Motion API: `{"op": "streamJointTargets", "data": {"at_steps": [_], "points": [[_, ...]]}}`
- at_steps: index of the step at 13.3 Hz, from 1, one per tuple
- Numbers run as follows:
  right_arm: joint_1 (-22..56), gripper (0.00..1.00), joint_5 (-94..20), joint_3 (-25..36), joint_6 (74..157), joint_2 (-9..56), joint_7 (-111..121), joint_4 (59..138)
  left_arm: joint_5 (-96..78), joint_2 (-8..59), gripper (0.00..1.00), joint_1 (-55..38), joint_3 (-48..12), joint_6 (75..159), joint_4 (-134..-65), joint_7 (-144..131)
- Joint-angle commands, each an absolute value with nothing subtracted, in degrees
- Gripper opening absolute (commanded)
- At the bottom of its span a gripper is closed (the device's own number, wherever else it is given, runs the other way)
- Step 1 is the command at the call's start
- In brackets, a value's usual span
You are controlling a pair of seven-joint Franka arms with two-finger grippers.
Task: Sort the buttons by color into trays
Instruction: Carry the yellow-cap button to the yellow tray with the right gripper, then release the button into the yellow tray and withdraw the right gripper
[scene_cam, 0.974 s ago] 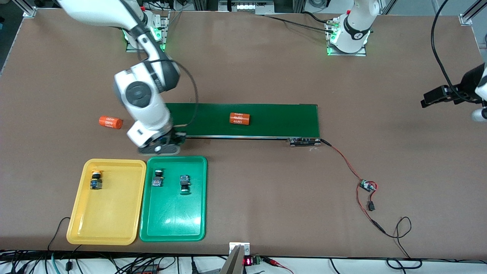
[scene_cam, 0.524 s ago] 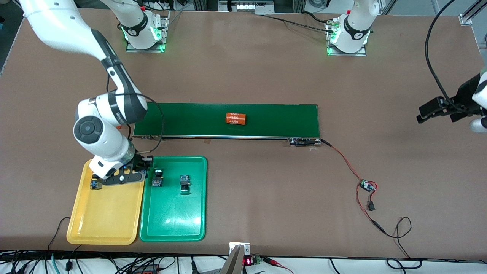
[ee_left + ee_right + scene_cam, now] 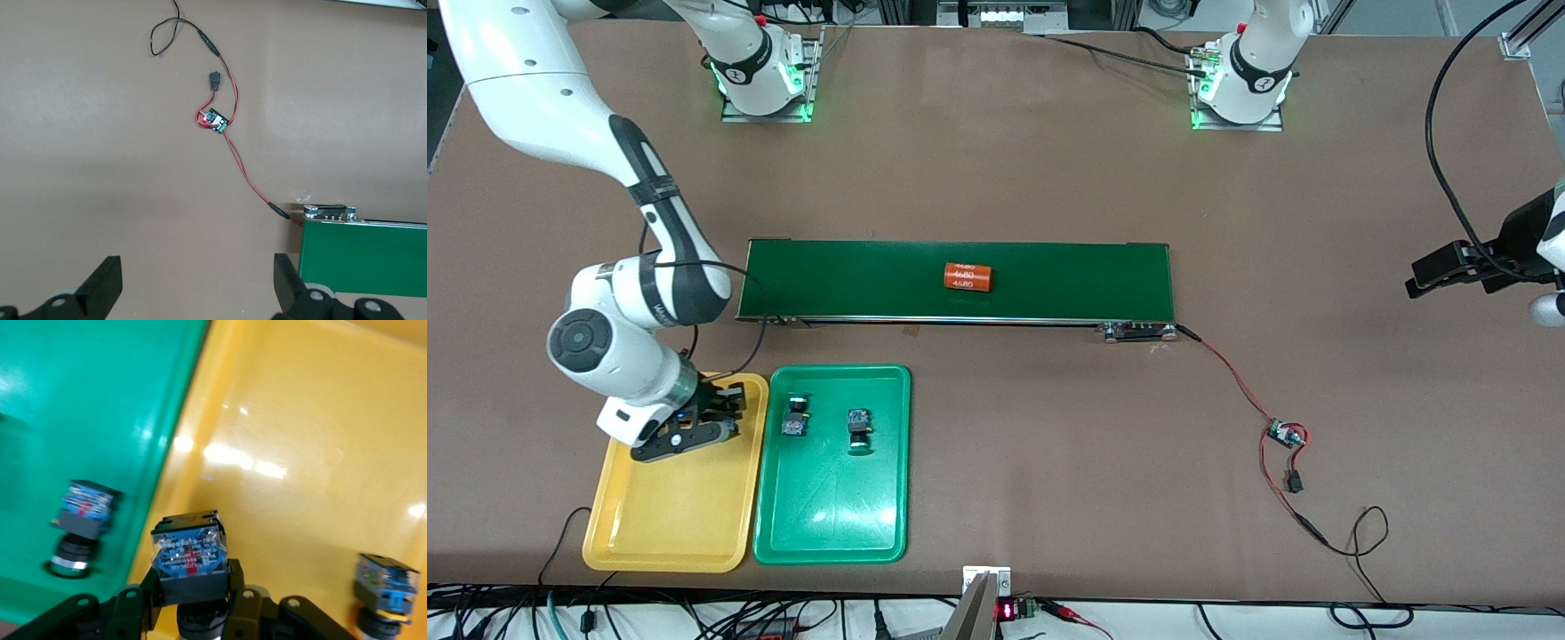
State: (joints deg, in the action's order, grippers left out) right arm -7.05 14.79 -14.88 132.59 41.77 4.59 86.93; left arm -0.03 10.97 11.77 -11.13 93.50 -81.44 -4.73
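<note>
My right gripper (image 3: 694, 428) hangs low over the yellow tray (image 3: 667, 516), shut on a button (image 3: 189, 553) whose dark body with its blue clear end faces the camera; its cap is hidden. Another button (image 3: 385, 585) lies in the yellow tray (image 3: 300, 453) close beside it, hidden by the hand in the front view. Two buttons (image 3: 794, 416) (image 3: 859, 427) lie in the green tray (image 3: 831, 507); the right wrist view shows one of them (image 3: 81, 520). My left gripper (image 3: 1449, 271) waits open over bare table at the left arm's end, fingers (image 3: 101, 285) wide apart.
A long dark-green conveyor belt (image 3: 1067, 276) carries an orange cylinder (image 3: 967, 277) with printed numbers. Red and black wires run from the belt's end to a small circuit board (image 3: 1285, 434) (image 3: 215, 121). Cables line the table's front edge.
My right arm swung from the conveyor's end down over the yellow tray with the button in its grip. The orange cylinder rode the belt toward the right arm's end.
</note>
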Motion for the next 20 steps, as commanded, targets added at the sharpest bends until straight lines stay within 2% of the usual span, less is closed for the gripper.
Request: {"op": "streamJointTargets", "data": {"at_steps": [1,2,3,5,6,8,9,14,18,20], "points": [[-8.87,0.23,15.55,-16.08,132.71,43.59,5.98,86.04,-0.35,11.16,1.00,12.21,-10.81,93.08,-80.59,-3.96],[-9.49,0.30,15.56,-16.00,133.85,43.85,6.15,86.39,-0.44,10.81,1.00,12.22,-10.72,92.90,-80.51,-3.78],[-9.93,0.43,15.56,-16.00,134.21,43.86,6.15,86.92,-0.35,10.38,1.00,12.22,-11.24,92.20,-80.25,-3.95],[-10.02,0.78,15.56,-16.00,134.38,43.95,5.98,87.10,-0.44,9.67,1.00,12.30,-10.64,88.44,-80.33,-3.87],[-10.02,1.00,15.47,-16.00,134.38,43.95,5.63,87.10,-0.44,9.49,1.00,11.61,-9.42,87.98,-80.33,-3.87],[-9.93,1.00,15.38,-16.00,134.30,43.68,5.54,87.36,-0.35,8.70,1.00,5.66,-3.11,88.50,-80.85,-3.87],[-9.93,1.00,15.29,-16.00,134.30,43.51,5.45,87.54,-0.35,8.53,1.00,4.23,-1.86,88.59,-80.86,-3.87],[-9.41,1.00,14.77,-15.91,133.51,41.05,5.54,87.80,-0.35,8.88,1.00,4.13,-2.11,92.81,-80.95,-3.87],[-8.97,1.00,14.68,-15.56,130.18,30.80,3.79,93.41,-0.35,9.05,1.00,4.39,-2.20,92.64,-81.04,-3.87],[-8.88,1.00,14.16,-15.47,124.14,24.90,0.11,93.69,-0.35,9.40,1.00,4.48,-2.20,92.81,-81.04,-3.87]]}}
